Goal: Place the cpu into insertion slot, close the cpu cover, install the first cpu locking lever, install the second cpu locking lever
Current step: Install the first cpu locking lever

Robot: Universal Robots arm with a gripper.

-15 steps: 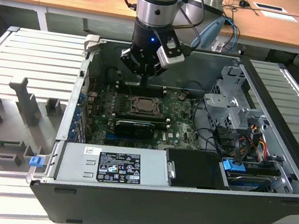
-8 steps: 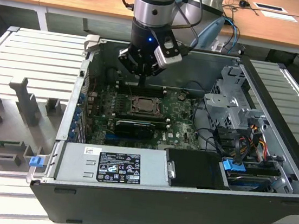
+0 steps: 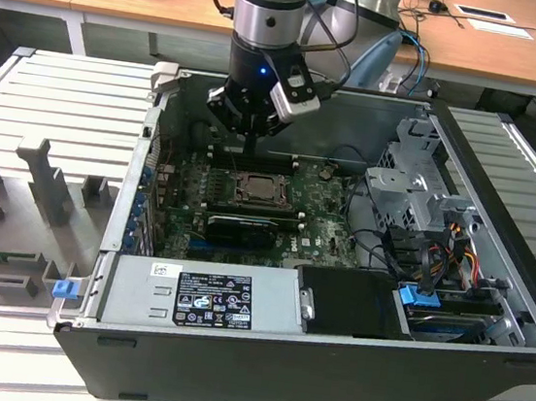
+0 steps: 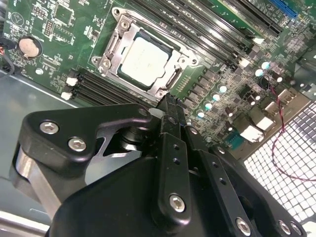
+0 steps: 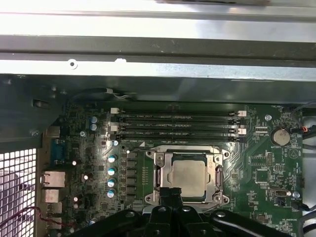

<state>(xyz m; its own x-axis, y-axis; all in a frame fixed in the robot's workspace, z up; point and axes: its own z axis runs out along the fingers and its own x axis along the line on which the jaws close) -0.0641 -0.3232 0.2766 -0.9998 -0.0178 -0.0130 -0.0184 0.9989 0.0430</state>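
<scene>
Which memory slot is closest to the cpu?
The end slot of the bank, running right beside the cpu cover; the others lie beyond it.

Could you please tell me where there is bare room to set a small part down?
The ribbed table at the exterior view's left is bare where the grey fixtures, the case wall and the wooden desk border it. Inside, the tool by the cpu and the cables by the drive cage crowd it.
</scene>
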